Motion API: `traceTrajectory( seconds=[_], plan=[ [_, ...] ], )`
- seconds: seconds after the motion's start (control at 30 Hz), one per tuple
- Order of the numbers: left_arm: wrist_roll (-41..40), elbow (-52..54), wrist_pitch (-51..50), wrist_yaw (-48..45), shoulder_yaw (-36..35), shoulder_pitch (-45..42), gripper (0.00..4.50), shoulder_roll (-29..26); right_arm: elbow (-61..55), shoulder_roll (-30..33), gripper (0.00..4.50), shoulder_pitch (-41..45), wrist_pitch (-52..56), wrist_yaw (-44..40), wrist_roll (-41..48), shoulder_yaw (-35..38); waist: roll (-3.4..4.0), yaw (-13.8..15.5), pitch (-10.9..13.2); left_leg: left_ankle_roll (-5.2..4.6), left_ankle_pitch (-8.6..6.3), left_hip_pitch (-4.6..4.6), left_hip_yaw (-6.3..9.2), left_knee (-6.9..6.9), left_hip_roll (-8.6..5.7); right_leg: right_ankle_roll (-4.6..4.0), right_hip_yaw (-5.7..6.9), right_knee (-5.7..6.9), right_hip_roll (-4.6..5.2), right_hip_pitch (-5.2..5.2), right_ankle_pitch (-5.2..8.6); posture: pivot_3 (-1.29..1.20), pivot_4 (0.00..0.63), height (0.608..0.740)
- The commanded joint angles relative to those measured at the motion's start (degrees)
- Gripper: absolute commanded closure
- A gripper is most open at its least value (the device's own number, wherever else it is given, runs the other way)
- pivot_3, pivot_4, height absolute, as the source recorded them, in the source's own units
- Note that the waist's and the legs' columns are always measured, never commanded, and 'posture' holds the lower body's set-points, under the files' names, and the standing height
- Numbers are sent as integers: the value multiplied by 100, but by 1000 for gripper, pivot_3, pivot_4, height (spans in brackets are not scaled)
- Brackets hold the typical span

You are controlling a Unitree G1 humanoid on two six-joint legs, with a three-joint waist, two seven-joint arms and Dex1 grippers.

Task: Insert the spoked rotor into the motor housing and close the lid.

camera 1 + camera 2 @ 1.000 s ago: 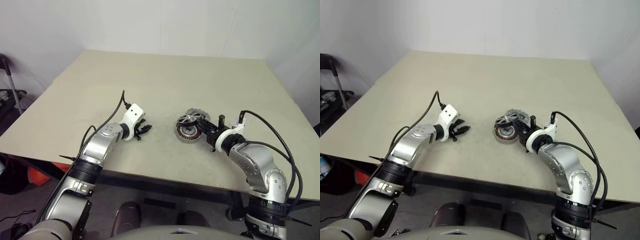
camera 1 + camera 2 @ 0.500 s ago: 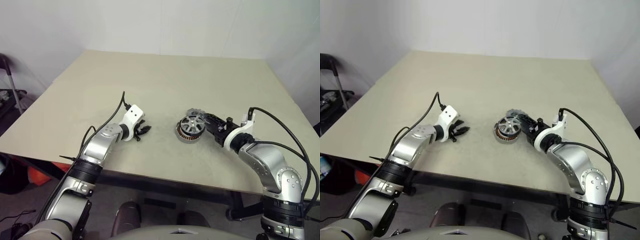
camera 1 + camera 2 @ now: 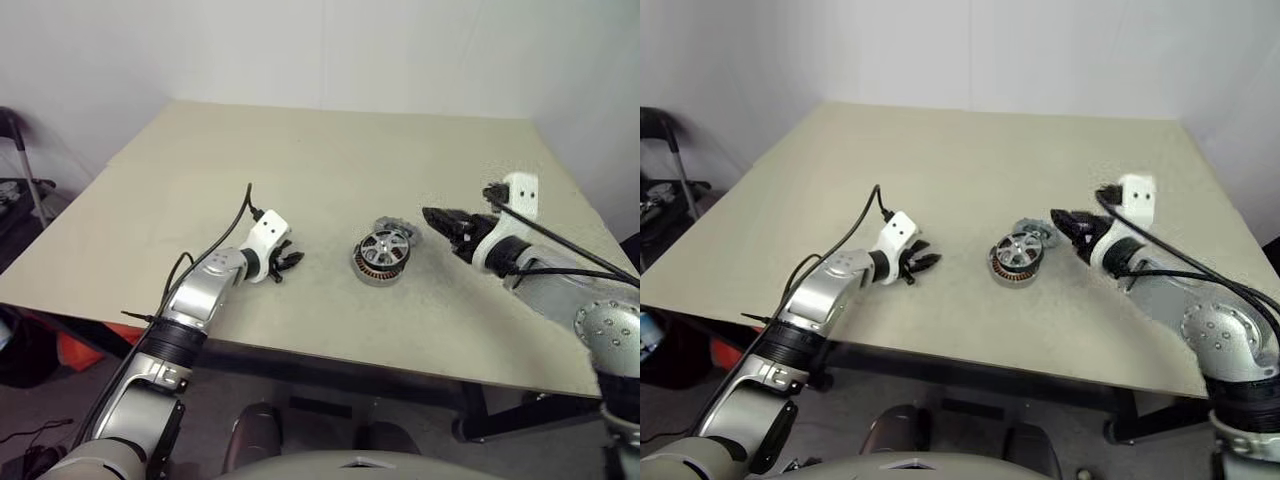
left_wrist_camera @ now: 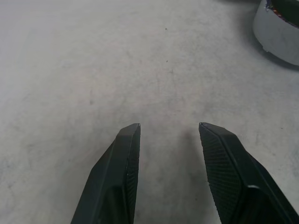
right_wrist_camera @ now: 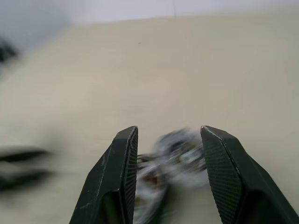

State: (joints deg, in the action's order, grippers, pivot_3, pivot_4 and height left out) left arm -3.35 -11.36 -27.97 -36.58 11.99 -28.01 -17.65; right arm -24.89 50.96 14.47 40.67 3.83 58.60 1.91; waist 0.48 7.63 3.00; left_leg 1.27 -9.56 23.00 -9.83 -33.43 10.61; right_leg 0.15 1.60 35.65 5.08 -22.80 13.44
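A beige table [image 3: 330,150] is standing against a white wall, with a dark chair frame [image 3: 15,160] beyond its left edge. The left gripper [image 3: 291,260] is hovering low over the tabletop toward the front edge, its fingers [image 4: 124,177] parted with nothing between them. The right gripper [image 3: 434,219] is hanging above the table nearer the right edge, its fingers [image 5: 119,182] also spread and gripping nothing, pointing toward the parts. Between the two grippers, the motor housing [image 3: 377,263] is sitting on the table with the spoked rotor [image 3: 385,246] lying on top of it. The lid [image 3: 397,228] is resting on the table just behind the housing, toward the far edge.
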Motion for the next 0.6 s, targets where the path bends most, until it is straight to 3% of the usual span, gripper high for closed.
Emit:
traceTrajectory(
  seconds=[0.03, 0.27, 0.6],
  plan=[
    [27, 56, 141, 64, -46, -102, 2406, 31, -77, 241, 2362, 220, -905, -1120, -1854, -730, 0, 3, 0, 0, 0, 0, 0, 0, -1, -1, -1, -1, 1, 0, 0, 0, 0, 740],
    [25, 141, 153, 184, -102, 57, 2406, 53, 296, 199, 2362, 220, -1505, -2560, -3515, -1466, 1, -3, 0, -36, -19, 4, 2, -21, 3, -68, -4, 2, 1, 0, -13, 0, 0, 740],
    [1, 266, 140, 312, -156, 232, 2406, 75, 645, -119, 2362, 153, -1505, -3154, -4532, -1371, 4, -41, 2, -121, -71, -29, 2, -86, 13, -72, -8, 6, 10, 45, -13, 0, 0, 740]
  ],
)
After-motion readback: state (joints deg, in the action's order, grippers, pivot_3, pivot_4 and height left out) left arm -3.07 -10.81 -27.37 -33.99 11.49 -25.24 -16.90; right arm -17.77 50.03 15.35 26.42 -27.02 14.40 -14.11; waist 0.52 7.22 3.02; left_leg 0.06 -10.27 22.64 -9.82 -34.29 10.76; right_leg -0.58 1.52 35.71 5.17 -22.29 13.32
